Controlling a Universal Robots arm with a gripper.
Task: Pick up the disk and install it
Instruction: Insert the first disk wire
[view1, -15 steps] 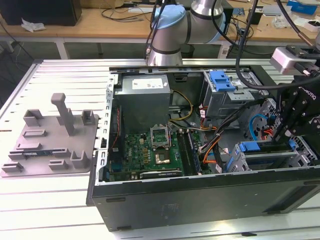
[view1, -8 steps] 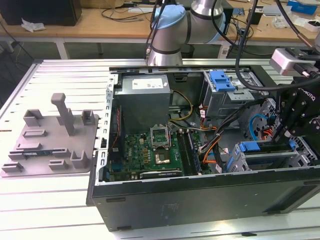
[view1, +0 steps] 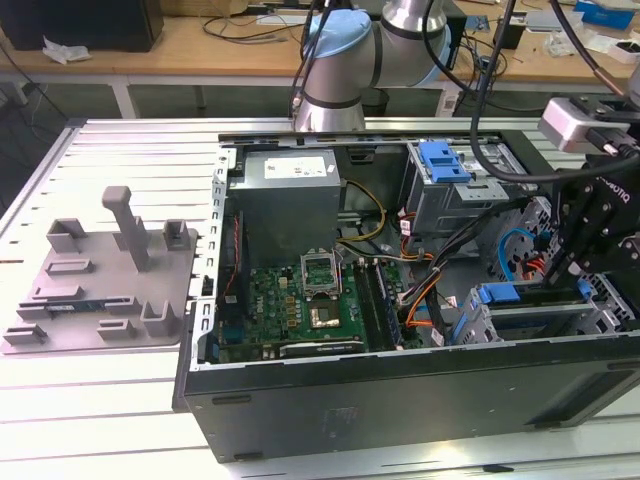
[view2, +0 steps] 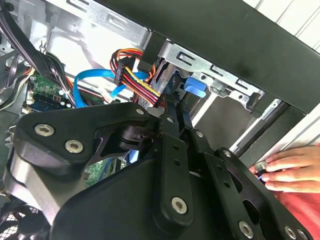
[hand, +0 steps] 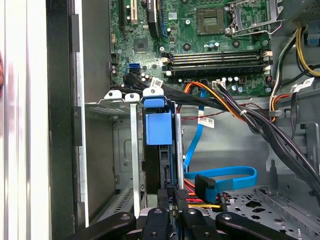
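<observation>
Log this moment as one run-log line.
claw: shut on disk | disk: on edge, partly inside drive cage | hand: holding still above drive cage

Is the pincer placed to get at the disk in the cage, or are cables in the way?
Probably yes. In the first wrist view the pincer sits right at the end of the disk, in line with its slot in the cage. The blue cable lies off to one side, not between them.
</observation>
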